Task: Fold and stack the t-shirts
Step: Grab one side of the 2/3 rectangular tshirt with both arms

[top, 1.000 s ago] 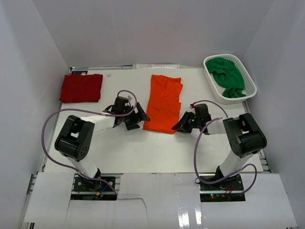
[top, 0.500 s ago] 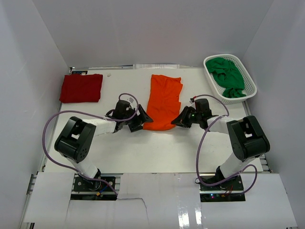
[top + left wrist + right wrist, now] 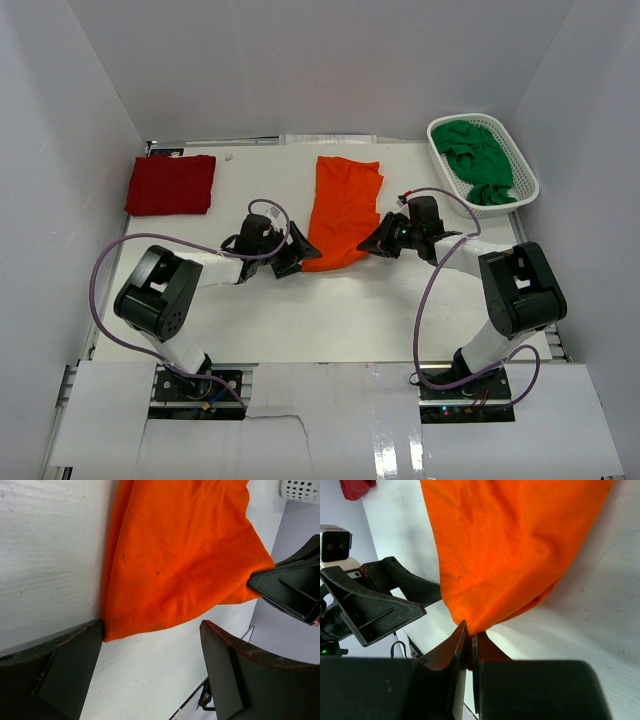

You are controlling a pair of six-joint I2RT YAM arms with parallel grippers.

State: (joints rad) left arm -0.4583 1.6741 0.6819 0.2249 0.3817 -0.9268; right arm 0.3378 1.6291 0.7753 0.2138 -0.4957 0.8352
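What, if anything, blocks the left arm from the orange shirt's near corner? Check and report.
Nothing visible does. The left gripper has its jaws open, with a near corner of the orange t-shirt right beside one of them and only bare table between. The right gripper is shut on the shirt's other near corner, off to the side.

Bright, even light fills the white enclosure, and shadows stay faint and soft. Glare streaks the glossy front panel (image 3: 392, 448). The wrist views blur their own dark fingers (image 3: 451, 652).

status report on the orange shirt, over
Right pincer shut on orange shirt corner. Left pincer open at opposite corner, no grip. Nothing blocking.
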